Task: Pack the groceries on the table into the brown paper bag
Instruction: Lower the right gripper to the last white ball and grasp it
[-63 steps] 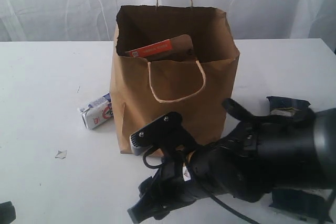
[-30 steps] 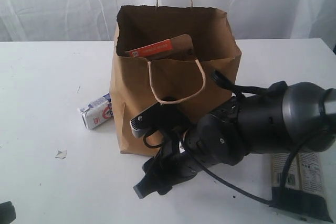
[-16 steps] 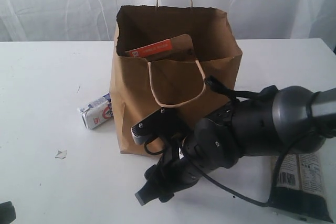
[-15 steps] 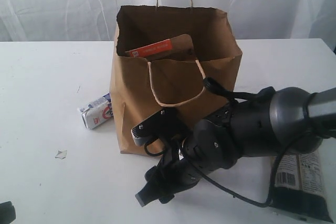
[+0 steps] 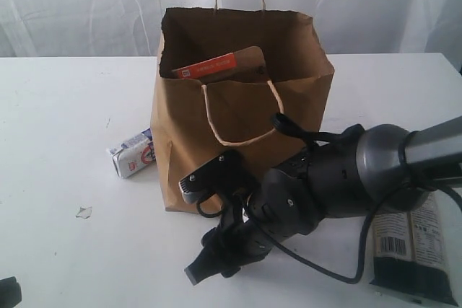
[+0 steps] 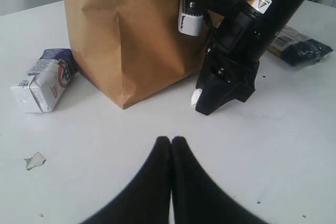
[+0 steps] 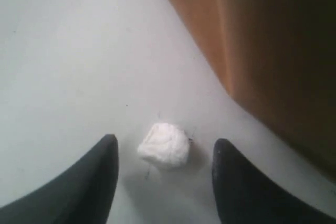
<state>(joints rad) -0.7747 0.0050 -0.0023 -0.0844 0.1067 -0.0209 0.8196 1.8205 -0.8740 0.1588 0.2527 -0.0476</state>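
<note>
In the middle of the white table (image 5: pixel 58 106) the brown paper bag (image 5: pixel 238 117) stands upright with its mouth open. A brown pouch (image 5: pixel 229 65) with an orange strip leans inside it, its top edge showing above the front rim. To the left of the bag, just beside its lower corner but not touching, a small white-and-blue carton (image 5: pixel 132 153) lies on its side. A dark-blue packet (image 5: pixel 408 254) lies flat near the front right edge of the table, partly hidden by the right arm (image 5: pixel 346 178).

That arm reaches across in front of the bag, and the right gripper (image 5: pixel 201 272) points down at the tabletop close to the bag's front base. Its fingers (image 7: pixel 100 174) are spread apart and hold nothing; a small white lump (image 7: pixel 164 146) sits on the table between them, touching neither.

The left gripper (image 6: pixel 171 148) is high over the table in front of the bag, its fingers pressed together with nothing between them. A small torn scrap (image 5: pixel 84 212) lies on the table in front of the carton.
</note>
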